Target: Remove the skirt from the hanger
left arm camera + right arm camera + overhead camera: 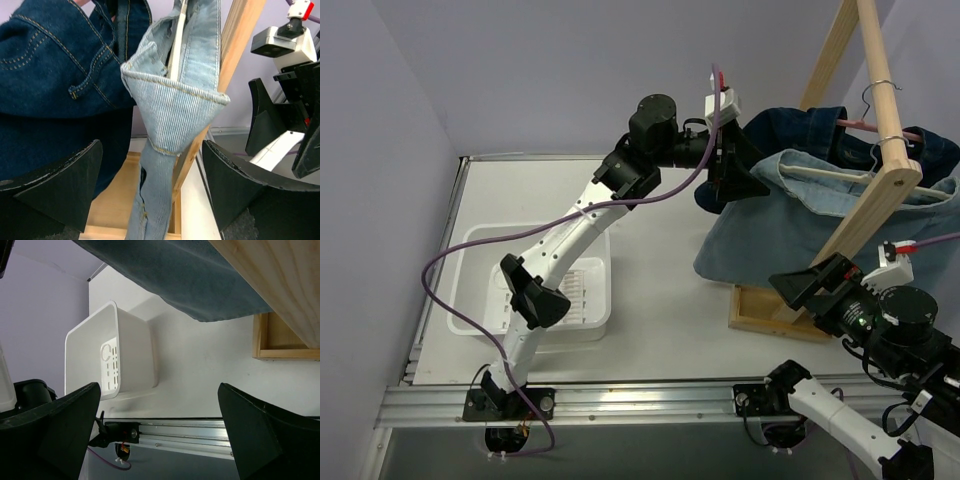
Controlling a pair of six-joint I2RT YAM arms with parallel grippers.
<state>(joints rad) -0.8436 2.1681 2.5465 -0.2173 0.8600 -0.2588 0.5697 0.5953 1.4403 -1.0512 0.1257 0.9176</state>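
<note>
A light blue denim skirt (790,215) hangs on a wooden hanger (830,178) from the wooden rack's rail (882,85). In the left wrist view its folded waist corner (172,107) hangs between my open left fingers. My left gripper (738,180) is open at the skirt's left waist edge, with nothing in its grasp. A dark blue denim garment (810,125) hangs behind the skirt and shows in the left wrist view (55,75). My right gripper (798,285) is open and empty, high beside the rack's slanted post, in front of the skirt.
A white plastic basket (545,285) stands on the table at the left and shows in the right wrist view (117,355). The wooden rack's base frame (765,315) rests on the table and its slanted post (865,225) crosses the skirt. An aluminium rail (620,400) runs along the near edge.
</note>
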